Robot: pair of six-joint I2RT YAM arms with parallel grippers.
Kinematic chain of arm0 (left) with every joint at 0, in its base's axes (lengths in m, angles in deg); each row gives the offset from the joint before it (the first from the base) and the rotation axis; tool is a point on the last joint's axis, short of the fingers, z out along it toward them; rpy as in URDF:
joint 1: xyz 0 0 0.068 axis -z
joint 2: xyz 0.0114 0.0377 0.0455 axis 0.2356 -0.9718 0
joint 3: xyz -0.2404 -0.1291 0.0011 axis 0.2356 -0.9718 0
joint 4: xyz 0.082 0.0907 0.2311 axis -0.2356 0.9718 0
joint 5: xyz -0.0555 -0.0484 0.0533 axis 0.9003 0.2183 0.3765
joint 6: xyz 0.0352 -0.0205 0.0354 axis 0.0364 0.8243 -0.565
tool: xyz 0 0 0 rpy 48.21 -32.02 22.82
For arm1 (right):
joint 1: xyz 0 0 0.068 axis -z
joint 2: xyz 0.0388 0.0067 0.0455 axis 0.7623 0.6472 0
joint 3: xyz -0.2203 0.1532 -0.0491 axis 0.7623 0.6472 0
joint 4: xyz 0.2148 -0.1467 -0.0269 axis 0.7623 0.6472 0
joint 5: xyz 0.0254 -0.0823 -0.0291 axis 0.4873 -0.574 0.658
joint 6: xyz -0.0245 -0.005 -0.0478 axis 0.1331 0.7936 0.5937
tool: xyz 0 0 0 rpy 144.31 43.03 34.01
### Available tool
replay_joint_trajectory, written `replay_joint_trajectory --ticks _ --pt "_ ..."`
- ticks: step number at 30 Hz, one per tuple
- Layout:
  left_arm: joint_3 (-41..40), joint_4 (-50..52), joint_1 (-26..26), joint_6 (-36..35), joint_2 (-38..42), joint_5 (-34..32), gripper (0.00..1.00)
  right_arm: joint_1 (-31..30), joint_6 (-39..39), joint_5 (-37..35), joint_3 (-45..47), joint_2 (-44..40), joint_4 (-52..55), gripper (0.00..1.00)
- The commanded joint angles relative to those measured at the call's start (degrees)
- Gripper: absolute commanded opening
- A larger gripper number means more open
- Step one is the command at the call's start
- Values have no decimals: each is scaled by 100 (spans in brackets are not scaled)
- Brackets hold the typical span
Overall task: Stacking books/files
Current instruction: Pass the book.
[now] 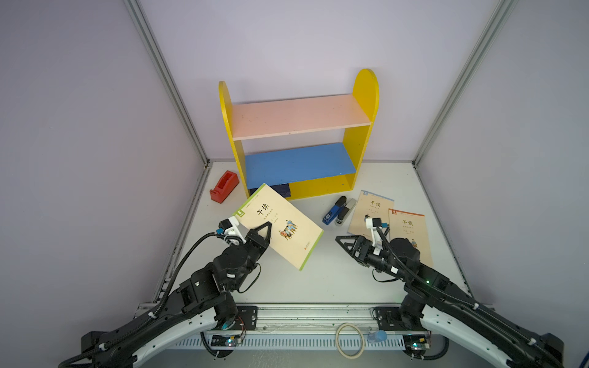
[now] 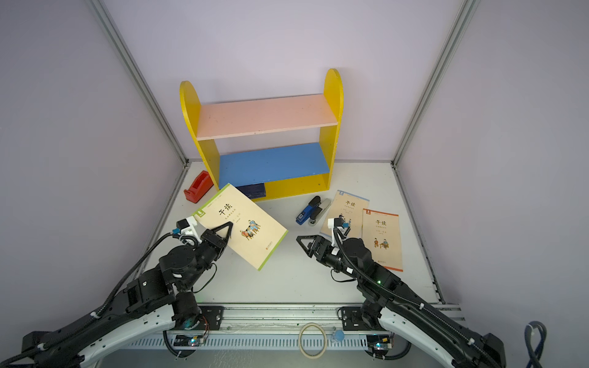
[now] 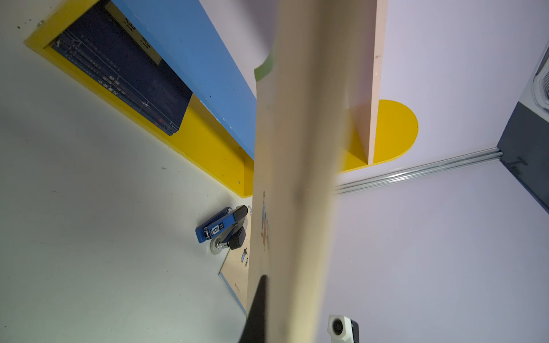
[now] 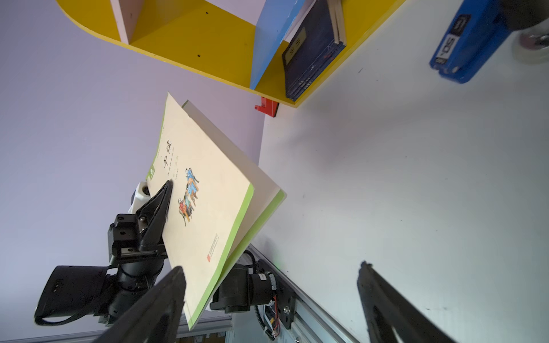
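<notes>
Pinching the large cream paperback with the green edge [image 1: 287,223] by one long side, the left tool [image 1: 266,227] holds it off the white counter [image 1: 318,286], tilted, just in front of the yellow shelf unit with pink and blue boards [image 1: 363,140]. The book's long axis runs slantwise to the shelf front. Its title end is nearest the shelf's lowest bay, where the small dark navy paperbacks [image 1: 283,190] lie piled flat. The goal thus lies ahead of the left tool, and I judge the book must swing square to that opening before it goes in. The right tool [image 1: 345,246] hangs with jaws spread and empty, farther from the shelf. Out from the shelf's right foot, two more cream paperbacks [image 1: 376,207] lie flat beside a blue-and-black stapler [image 1: 334,212].
</notes>
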Motion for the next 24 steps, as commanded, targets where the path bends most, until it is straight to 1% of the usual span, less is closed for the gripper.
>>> replay_joint_trajectory --ticks 1,5,8,11,14,18,24 --pt "87 -280 -97 -46 -49 -237 0 -565 -725 -849 233 142 -1666 91" --pt "138 -799 -171 -37 -268 -54 0 -1337 -926 -1535 147 739 -2524 91" --pt "273 -940 -171 13 -474 68 0 -1696 -1052 -1861 81 1324 -3343 90" --pt "382 -997 -171 81 -627 207 0 -1770 -1234 -1971 -86 1791 -3711 89" --pt "433 -992 -156 121 -681 299 0 -1778 -1539 -2213 -84 2054 -3990 89" --pt "383 -895 -154 262 -609 354 0 -1780 -1667 -2698 -66 2138 -4151 86" --pt "168 -835 -136 458 -318 414 0 -1778 -1662 -3067 -271 2189 -3983 79"
